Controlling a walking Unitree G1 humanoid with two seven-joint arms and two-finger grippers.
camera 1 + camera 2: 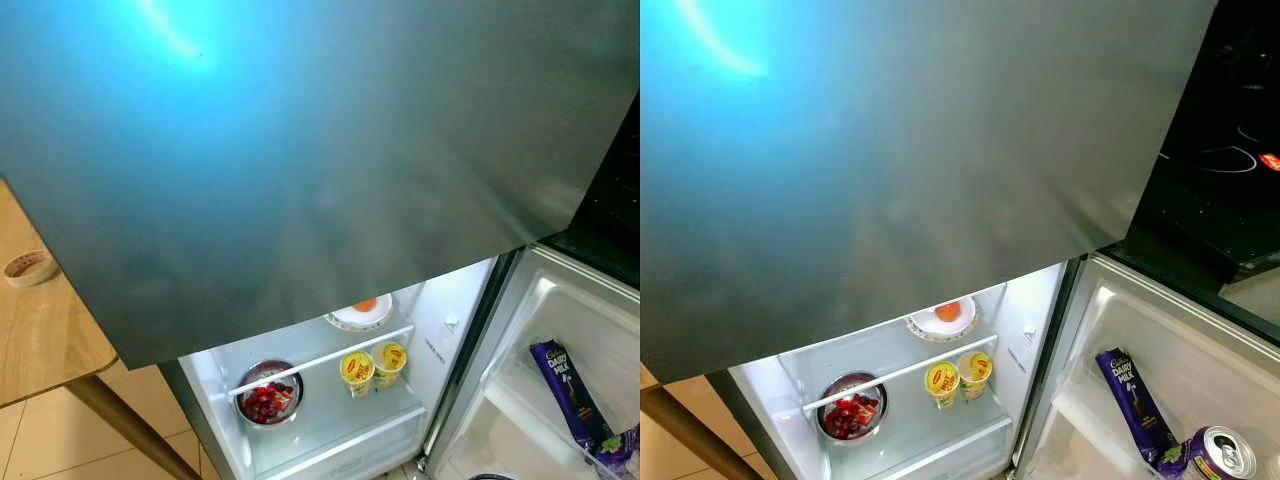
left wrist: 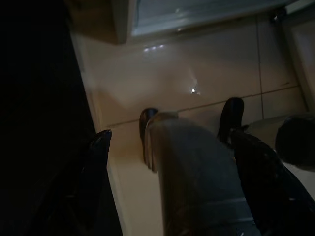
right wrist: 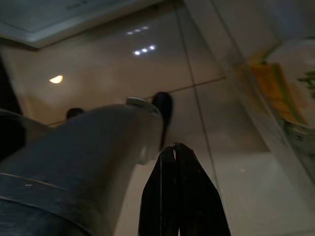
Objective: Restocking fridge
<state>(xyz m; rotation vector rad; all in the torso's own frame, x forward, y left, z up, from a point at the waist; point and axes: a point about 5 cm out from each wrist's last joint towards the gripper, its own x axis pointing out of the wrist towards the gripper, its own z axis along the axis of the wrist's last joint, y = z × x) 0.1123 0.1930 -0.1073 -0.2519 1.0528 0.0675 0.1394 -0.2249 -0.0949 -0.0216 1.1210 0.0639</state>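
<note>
The fridge stands with its lower compartment [image 1: 330, 430] open and lit, below the shut grey upper door [image 1: 300, 150]. On its shelf sit a metal bowl of red fruit [image 1: 268, 393], two yellow cups [image 1: 357, 368] and a white plate [image 1: 345, 318] with an orange item on it. The open door's rack [image 1: 1080, 415] on the right holds a purple chocolate bar [image 1: 1130, 390] and a drinks can [image 1: 1220, 452]. My left gripper [image 2: 170, 135] hangs open over the tiled floor. My right gripper [image 3: 174, 147] hangs low too, shut with nothing in it.
A wooden table [image 1: 40, 340] with a roll of tape [image 1: 28, 267] stands left of the fridge, its leg [image 1: 125, 425] slanting towards the floor. A black cooktop [image 1: 1230, 150] lies at the right. My own leg [image 2: 197, 187] and feet show in the wrist views.
</note>
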